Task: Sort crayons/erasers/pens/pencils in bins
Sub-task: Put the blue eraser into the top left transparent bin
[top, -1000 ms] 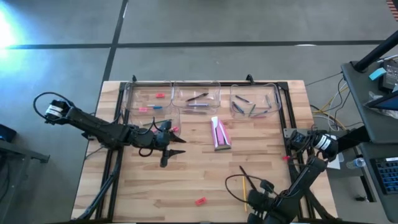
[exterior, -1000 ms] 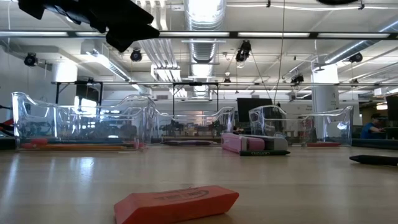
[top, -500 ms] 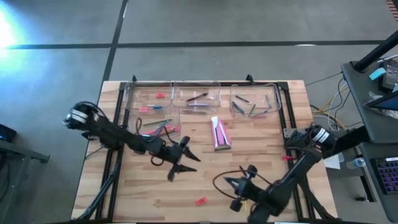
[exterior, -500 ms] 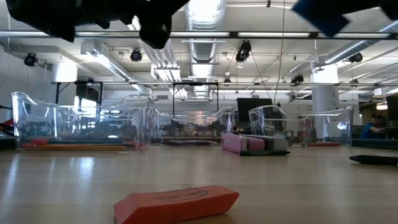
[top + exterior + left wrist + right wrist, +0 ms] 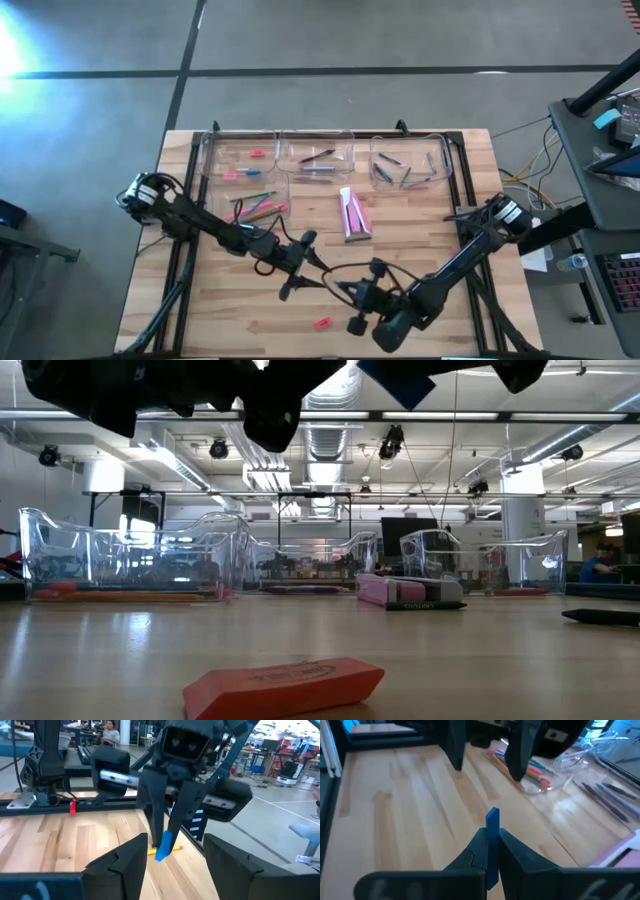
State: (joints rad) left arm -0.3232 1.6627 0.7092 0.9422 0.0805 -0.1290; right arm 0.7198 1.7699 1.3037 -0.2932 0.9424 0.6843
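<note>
Both arms have swung in toward the middle of the pale wooden table (image 5: 200,310) since a second ago, and now face each other near its front centre. Seen from above, the left gripper (image 5: 296,284) and the right gripper (image 5: 352,293) are near each other but apart — too dark there to read what either holds.

Its own wrist view settles it for the right one: the jaws are clamped on a short blue eraser (image 5: 492,837), which stands up between the fingers. The left wrist view shows the same blue eraser (image 5: 164,847) from the far side, poking down out of the right gripper (image 5: 167,832), while the left arm's own jaws (image 5: 175,860) stand wide apart and hold nothing.

Only the low view gives the flat pink-red eraser (image 5: 284,686) close up — it lies on the table near the front edge, and from above shows as a small red speck (image 5: 322,323) just in front of the grippers. Four clear plastic bins sit at the far side: three in a row, left (image 5: 215,170), middle (image 5: 345,150) and right (image 5: 440,150), and a fourth (image 5: 284,190) just in front of the left one, holding coloured sticks. A pink and white box (image 5: 354,214) lies flat near the middle.
</note>
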